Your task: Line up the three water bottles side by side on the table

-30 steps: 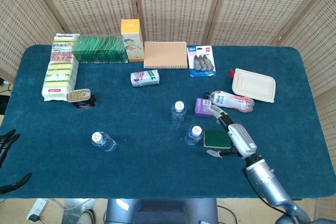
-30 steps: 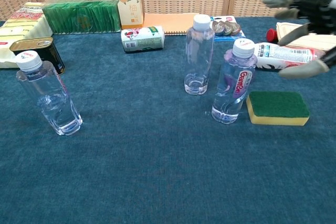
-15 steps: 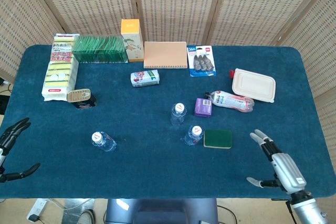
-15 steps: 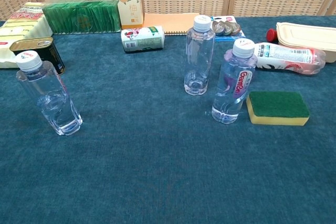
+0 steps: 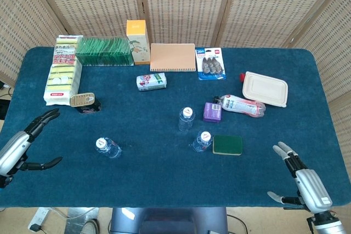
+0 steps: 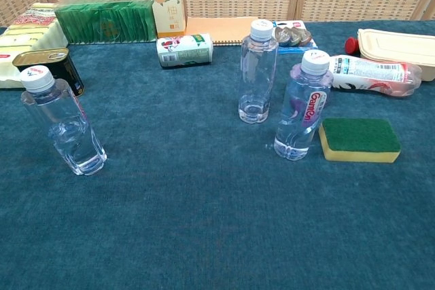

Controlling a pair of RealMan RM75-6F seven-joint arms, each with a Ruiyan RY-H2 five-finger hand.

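Three clear water bottles with white caps stand upright on the blue table. One bottle (image 5: 107, 147) (image 6: 62, 123) stands alone at the front left. A second bottle (image 5: 186, 119) (image 6: 257, 73) is near the middle, and a purple-labelled bottle (image 5: 202, 141) (image 6: 303, 106) stands just in front and to the right of it. My left hand (image 5: 23, 143) hovers at the table's left edge, open and holding nothing. At the front right corner my right hand (image 5: 305, 182) is open and holds nothing too. Neither hand shows in the chest view.
A green and yellow sponge (image 5: 227, 145) (image 6: 359, 139) lies right of the purple-labelled bottle. Behind it are a purple box (image 5: 212, 112), a lying pink-labelled bottle (image 5: 242, 105) and a beige lunchbox (image 5: 265, 88). A can (image 5: 151, 81), a notebook (image 5: 173, 57), a tin (image 5: 83, 101) and sponge packs (image 5: 62, 70) lie further back.
My right hand has drawn back from beside the sponge to the front right corner. My left hand has come in over the table's left edge. The bottles have not moved.
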